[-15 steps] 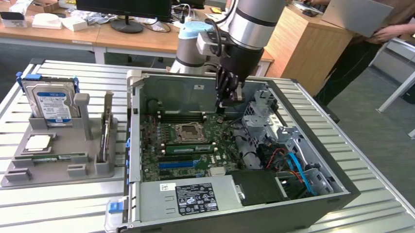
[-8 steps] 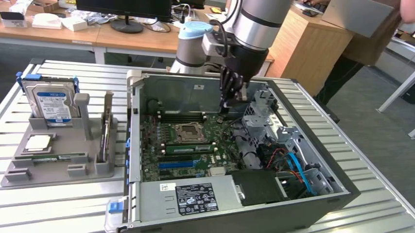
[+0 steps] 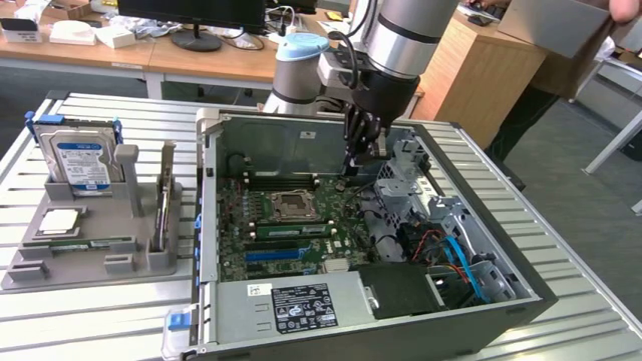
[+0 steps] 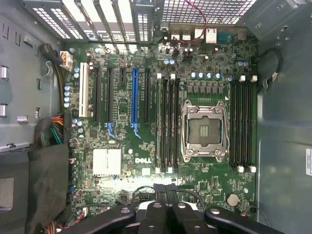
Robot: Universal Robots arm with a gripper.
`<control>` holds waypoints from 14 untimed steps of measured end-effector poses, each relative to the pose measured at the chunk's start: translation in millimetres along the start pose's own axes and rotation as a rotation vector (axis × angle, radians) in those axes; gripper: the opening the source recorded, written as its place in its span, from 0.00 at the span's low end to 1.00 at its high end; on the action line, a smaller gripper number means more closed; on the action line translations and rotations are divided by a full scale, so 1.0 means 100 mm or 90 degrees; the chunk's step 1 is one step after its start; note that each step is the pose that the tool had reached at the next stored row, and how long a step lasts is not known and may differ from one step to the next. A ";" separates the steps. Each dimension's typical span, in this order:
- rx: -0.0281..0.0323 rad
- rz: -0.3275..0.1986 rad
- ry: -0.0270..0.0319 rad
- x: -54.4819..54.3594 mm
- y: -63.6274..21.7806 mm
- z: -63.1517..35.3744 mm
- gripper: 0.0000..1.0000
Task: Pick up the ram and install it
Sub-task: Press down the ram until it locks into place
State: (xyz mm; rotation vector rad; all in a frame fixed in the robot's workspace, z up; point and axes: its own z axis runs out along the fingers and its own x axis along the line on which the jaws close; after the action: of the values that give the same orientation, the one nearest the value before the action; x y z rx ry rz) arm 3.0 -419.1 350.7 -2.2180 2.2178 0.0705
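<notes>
Gripper [image 3: 353, 165] clenched shut over the motherboard [image 4: 210, 184] inside the computer case [image 3: 291, 143], a ram [image 3: 92, 242] well apart in the grey holder [image 3: 135, 263].

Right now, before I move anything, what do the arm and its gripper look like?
The arm is a thick, round, silver-grey tube with a light blue cap on one joint and a black cable down its side. The gripper is all black, built of slim jointed links with small round screws.
</notes>
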 end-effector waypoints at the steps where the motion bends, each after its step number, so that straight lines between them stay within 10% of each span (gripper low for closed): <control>1: 0.0000 0.000 0.0000 0.00 0.000 0.000 0.10; 14: 0.0000 0.000 0.0000 0.00 -0.002 0.077 0.10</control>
State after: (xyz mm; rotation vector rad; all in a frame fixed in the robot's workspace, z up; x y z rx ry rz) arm 3.0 -419.0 343.0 -2.2181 2.2178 0.0706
